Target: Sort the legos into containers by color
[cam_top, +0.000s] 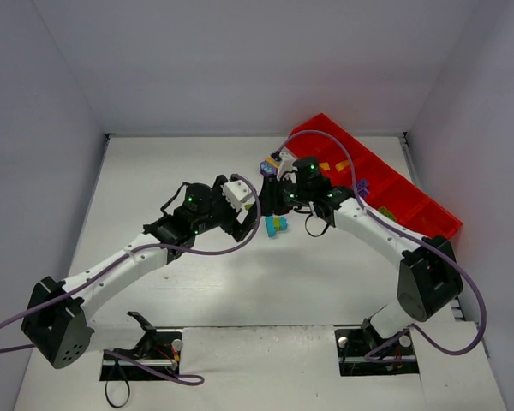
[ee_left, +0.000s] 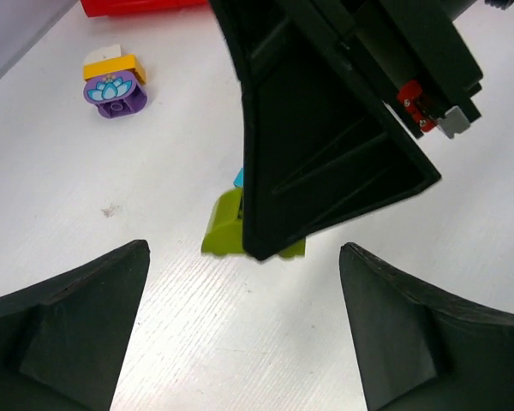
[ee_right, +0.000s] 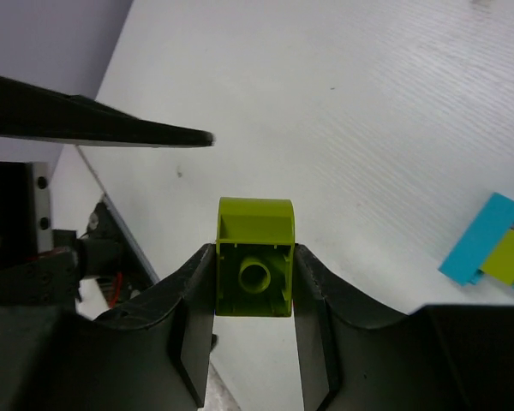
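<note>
As the right pincer [ee_right: 254, 253] pinches one lime green lego [ee_right: 255, 278] by its flanks, over the table [ee_right: 368, 103], that grip looks made for carrying. Its hollow underside faces the wrist, rounded end outward, long axis seemingly along the fingers [ee_right: 188, 325]. The left pincer [ee_left: 244, 265] hangs spread, empty, facing it. Beyond lie a cyan cluster [ee_right: 480, 248] and the red tray [cam_top: 424, 212].

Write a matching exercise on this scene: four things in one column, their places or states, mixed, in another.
1. lime green plastic brick
2. purple, yellow and white brick stack
3. left gripper
4. long red plastic tray

a. open, empty
b. at the white table's far right side
c. clamped in the right gripper
d. lying on the table, untouched

Pairs: 1-c, 2-d, 3-a, 4-b.
</note>
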